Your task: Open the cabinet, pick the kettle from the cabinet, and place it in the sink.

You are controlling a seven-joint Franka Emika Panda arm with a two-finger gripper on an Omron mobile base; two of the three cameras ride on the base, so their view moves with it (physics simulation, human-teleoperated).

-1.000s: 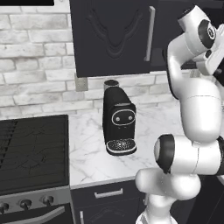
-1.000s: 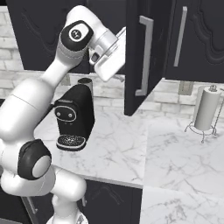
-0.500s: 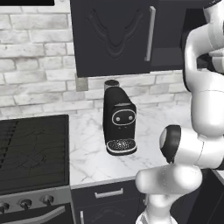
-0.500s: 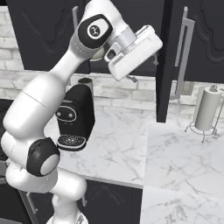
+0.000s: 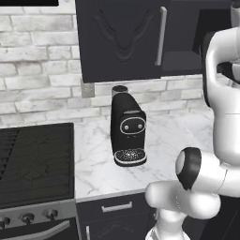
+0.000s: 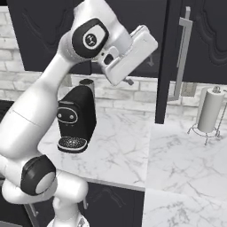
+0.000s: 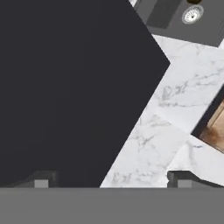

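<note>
- The cabinet (image 5: 122, 37) hangs at 12 o'clock above the marble worktop (image 5: 164, 140); its right door (image 6: 170, 57) stands swung outward, edge-on in the right base view.
- The hand view catches the sink (image 7: 183, 17) at 1 o'clock, with its silver drain.
- End effector (image 7: 111, 179) fingers spread wide apart, holding nothing.
- Coffee machine (image 5: 127, 131) stands below the cabinet; a paper towel holder (image 6: 208, 113) sits at 3 o'clock.

A home kitchen: a white marble surface (image 5: 96, 154) carries a black coffee machine (image 5: 126, 131), beside a black stove (image 5: 35, 161), under matte black wall cabinets (image 5: 122, 40) on whitewashed brick (image 5: 37, 89).
</note>
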